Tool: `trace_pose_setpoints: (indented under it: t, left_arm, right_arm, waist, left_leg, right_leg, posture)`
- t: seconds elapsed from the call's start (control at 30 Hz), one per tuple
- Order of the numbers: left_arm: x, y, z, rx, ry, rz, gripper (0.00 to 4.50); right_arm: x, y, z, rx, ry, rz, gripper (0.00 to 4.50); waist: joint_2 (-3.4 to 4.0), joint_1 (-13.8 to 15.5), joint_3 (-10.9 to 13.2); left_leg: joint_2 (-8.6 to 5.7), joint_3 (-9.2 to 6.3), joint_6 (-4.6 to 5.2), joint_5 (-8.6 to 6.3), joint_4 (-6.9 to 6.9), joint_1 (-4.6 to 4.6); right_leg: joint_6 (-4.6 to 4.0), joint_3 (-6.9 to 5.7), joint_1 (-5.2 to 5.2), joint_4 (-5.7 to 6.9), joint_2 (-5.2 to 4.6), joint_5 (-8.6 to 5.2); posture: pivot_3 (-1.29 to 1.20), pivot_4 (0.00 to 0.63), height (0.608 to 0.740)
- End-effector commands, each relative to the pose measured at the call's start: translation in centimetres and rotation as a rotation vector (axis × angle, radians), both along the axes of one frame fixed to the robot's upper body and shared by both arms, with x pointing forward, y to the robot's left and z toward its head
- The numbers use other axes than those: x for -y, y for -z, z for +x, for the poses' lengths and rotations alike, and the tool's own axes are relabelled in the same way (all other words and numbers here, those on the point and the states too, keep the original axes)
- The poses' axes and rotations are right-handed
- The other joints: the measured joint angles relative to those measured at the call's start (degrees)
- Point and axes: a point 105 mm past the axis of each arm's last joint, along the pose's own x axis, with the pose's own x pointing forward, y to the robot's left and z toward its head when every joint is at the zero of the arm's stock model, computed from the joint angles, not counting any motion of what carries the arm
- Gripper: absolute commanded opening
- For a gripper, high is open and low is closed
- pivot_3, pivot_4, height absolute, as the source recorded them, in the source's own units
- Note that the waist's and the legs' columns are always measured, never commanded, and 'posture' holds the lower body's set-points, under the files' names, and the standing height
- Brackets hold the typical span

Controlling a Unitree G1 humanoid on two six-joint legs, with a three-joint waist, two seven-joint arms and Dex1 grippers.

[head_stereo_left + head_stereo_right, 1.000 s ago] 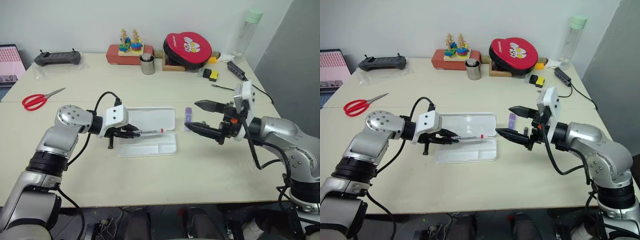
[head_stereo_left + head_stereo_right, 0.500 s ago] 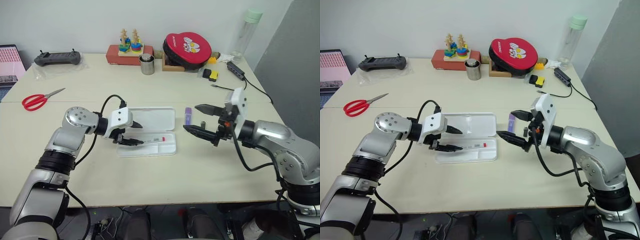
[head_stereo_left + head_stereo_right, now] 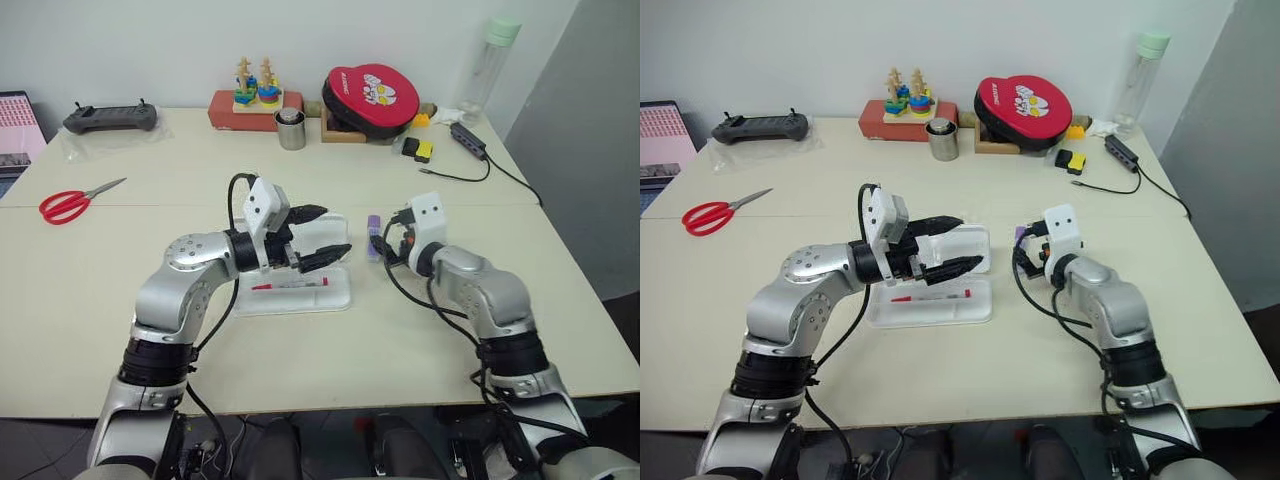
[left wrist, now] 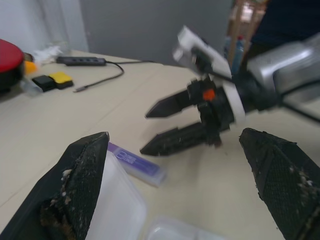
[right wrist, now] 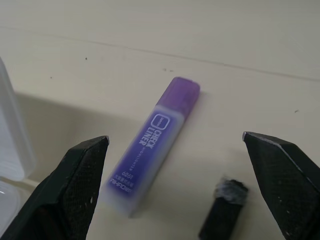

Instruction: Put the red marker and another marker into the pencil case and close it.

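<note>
The purple marker [image 5: 152, 148] lying on the surface carries white print along its barrel: a small boxed logo, then "CHECK LINER" in capitals, with a smaller line beneath it too fine to make out. The red round pouch [image 3: 373, 92] bears white markings I cannot read.

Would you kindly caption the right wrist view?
Open right gripper poised over the purple marker lying on the table beside the pencil case.

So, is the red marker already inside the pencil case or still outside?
Inside. The red marker lies flat in the front tray of the open pencil case, with no gripper holding it.
</note>
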Motion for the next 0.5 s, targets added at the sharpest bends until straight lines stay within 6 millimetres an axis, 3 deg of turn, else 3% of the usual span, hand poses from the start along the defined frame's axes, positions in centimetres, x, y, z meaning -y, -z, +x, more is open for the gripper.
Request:
trace_pose_setpoints:
  t: [0.03,0.23,0.5]
  left_arm:
    - [0.5,-1.0,0.4,0.074,-0.076,0.008,4.45]
    - [1.9,-0.6,0.1,0.071,-0.079,-0.001,4.45]
    - [1.9,-1.0,0.3,0.073,-0.091,-0.024,4.5]
  right_arm:
    - [-1.0,-0.3,0.8,0.028,0.014,-0.024,4.5]
    - [-1.9,2.2,1.0,-0.049,0.033,-0.087,4.5]
    - [-1.0,3.0,1.2,-0.068,0.095,-0.11,2.94]
  waist:
    - [0.0,0.0,0.0]
    - [0.0,0.1,0.0]
    - [0.0,0.0,0.0]
  left_leg:
    - [0.0,0.0,0.01,0.01,0.01,0.0]
    - [-0.02,0.01,0.02,0.02,0.0,-0.01]
    - [-0.01,0.0,0.03,0.03,0.01,0.04]
  right_leg:
    - [0.02,0.0,0.0,0.0,0.0,0.01]
    - [0.01,0.02,0.0,-0.05,0.0,0.04]
    - [0.04,0.01,0.02,0.0,0.0,0.04]
  posture:
    - [0.0,0.15,0.74]
    - [0.0,0.15,0.74]
    - [0.0,0.15,0.74]
